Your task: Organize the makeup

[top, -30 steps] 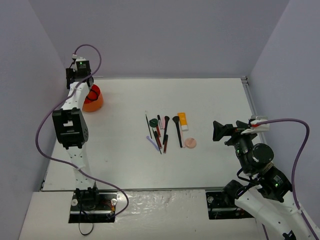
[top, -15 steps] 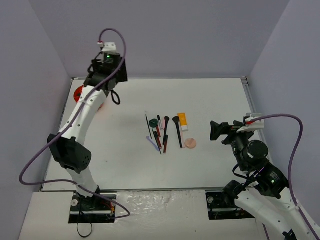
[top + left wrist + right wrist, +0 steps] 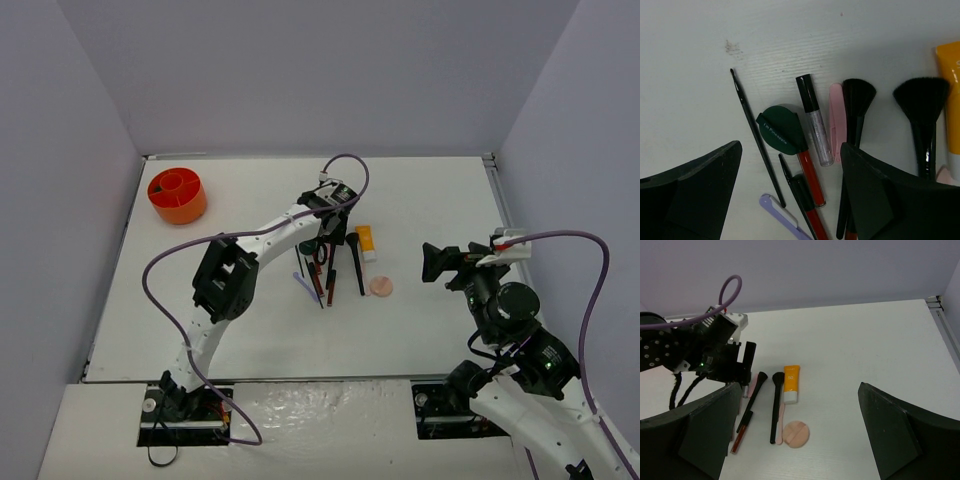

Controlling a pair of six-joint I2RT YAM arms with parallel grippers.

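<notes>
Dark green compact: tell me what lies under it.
The red pencil appears to slip under the dark green compact at its lower edge; how far it reaches beneath is covered.

Our left arm (image 3: 225,278) has swung away from the orange holder (image 3: 177,196) in the far left corner and now reaches across to mid-table, where the left gripper (image 3: 326,240) hangs just above the makeup (image 3: 358,268). The holder, half hidden by that arm before, now shows whole.

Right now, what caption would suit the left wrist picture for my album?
Open left gripper over a dark green compact, gloss tube, pink stick and black brushes on the white table.
</notes>
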